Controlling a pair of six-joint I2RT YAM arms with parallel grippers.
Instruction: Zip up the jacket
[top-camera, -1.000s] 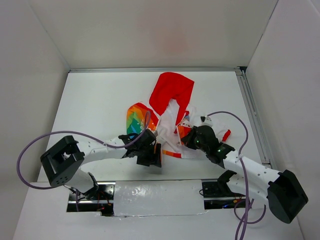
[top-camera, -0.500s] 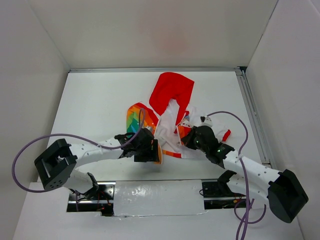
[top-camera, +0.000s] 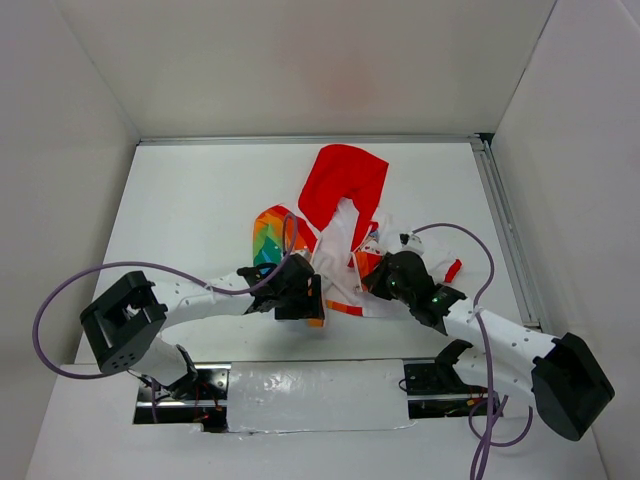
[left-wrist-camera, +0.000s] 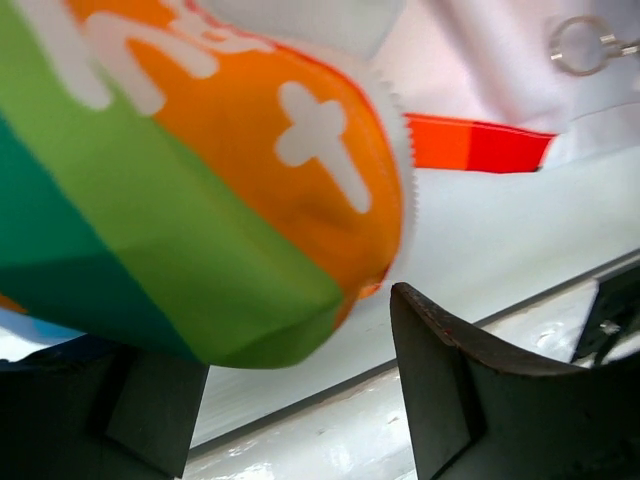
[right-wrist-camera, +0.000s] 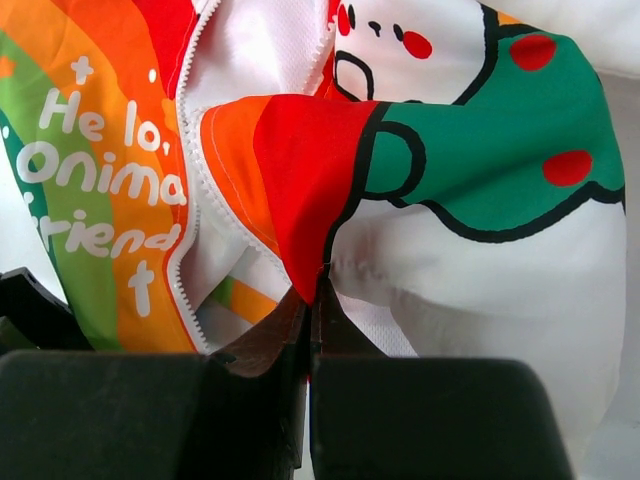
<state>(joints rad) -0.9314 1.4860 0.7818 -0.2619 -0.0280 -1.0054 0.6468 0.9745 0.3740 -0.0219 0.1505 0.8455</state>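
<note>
- The jacket (top-camera: 335, 225) lies unzipped in the middle of the surface (top-camera: 190, 210), red hood farthest away.
- Right pincer (right-wrist-camera: 310, 325) is clamped on one front panel's hem corner.
- Left pincer (left-wrist-camera: 300, 400) gapes around the rainbow panel's corner, gripping nothing; it would do best to pinch low, at the zipper teeth.
</note>
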